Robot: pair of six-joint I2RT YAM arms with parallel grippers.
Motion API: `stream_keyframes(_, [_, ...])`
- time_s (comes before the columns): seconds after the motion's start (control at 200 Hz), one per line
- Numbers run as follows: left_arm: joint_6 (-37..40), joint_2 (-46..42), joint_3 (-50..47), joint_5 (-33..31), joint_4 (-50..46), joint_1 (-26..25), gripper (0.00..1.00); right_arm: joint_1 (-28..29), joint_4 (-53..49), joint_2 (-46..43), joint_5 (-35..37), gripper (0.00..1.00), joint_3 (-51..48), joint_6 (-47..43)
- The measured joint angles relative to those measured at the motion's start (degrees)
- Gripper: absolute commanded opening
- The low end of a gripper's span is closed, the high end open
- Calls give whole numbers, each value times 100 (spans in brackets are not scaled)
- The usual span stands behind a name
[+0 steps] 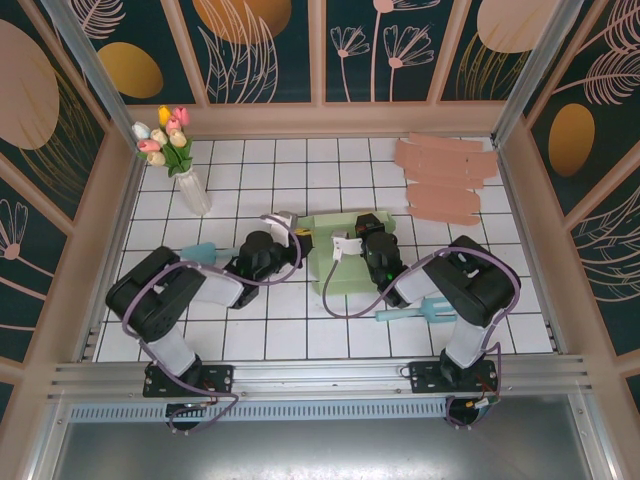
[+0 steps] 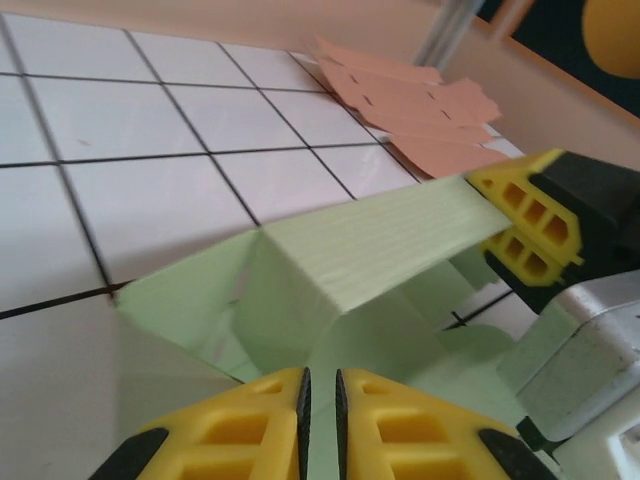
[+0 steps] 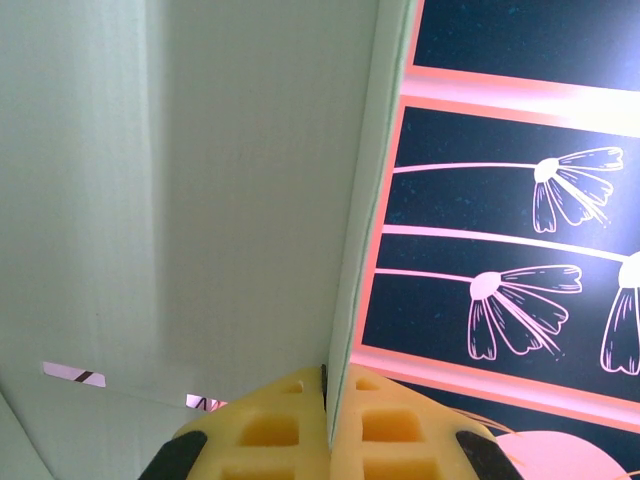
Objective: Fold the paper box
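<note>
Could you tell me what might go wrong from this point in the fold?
The right fingers pinch only the thin edge of a panel of the green paper box; it may slip out or crease. The left fingers sit nearly shut at another edge; pulling apart could tear it.

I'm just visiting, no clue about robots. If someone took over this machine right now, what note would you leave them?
Left gripper: shut on an edge of the green paper box.
Right gripper: shut on a raised flap of it.
Box: mid-table, between the arms; pink blanks lie far right.
Done: one flap lifted.
To do: the other walls; box not yet formed.
</note>
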Motion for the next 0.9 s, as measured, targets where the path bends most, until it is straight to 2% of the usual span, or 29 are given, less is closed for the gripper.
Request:
stream_keyframes(0.2, [59, -476, -372, -487, -98, 190, 21, 0, 2, 2, 4, 0, 0, 0])
stream_keyframes(0.42, [144, -621, -693, -531, -94, 564, 22, 11, 0, 7, 17, 0, -2, 0])
stream_keyframes(0.48, [131, -664, -813, -474, -44, 796, 22, 9, 0, 7, 17, 0, -2, 0])
stream_keyframes(0.581, [127, -664, -872, -321, -57, 1054, 29, 9, -2, 7, 17, 0, -2, 0])
stream_keyframes(0.701, [258, -352, -667, 153, 39, 1073, 35, 11, -2, 7, 17, 0, -2, 0])
stream_keyframes(0.896, [595, 308, -315, 763, 227, 1073, 37, 11, -4, 7, 15, 0, -2, 0])
